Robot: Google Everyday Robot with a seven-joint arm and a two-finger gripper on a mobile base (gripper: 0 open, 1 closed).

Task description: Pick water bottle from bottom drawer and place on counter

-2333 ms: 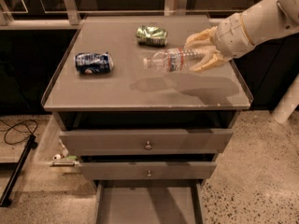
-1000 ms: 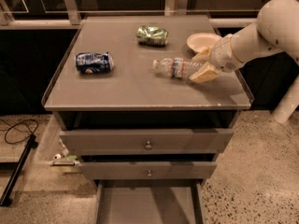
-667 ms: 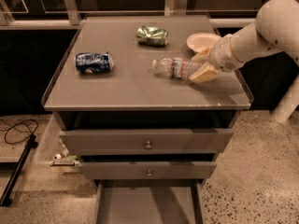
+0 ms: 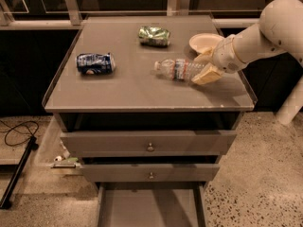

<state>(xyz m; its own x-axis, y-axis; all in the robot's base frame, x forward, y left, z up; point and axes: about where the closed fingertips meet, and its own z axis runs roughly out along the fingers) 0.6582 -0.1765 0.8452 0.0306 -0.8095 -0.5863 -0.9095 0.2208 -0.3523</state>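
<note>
The water bottle (image 4: 176,69) lies on its side on the counter (image 4: 132,86), right of the middle, with its white cap pointing left. My gripper (image 4: 201,65) reaches in from the right. Its fingers (image 4: 207,74) are open around the bottle's base end, low over the counter top. The bottom drawer (image 4: 149,207) is pulled open at the foot of the cabinet, and its flat grey floor shows nothing in it.
A crushed blue can (image 4: 94,63) lies on the counter's left side. A crushed green can (image 4: 154,36) lies at the back middle. A white dish (image 4: 204,41) sits at the back right, just behind my gripper. The two upper drawers (image 4: 150,143) are slightly ajar. A black cable (image 4: 16,131) lies on the floor at left.
My gripper has lowered the bottle from above the counter down onto its surface. Over the last second nothing visibly moves.
</note>
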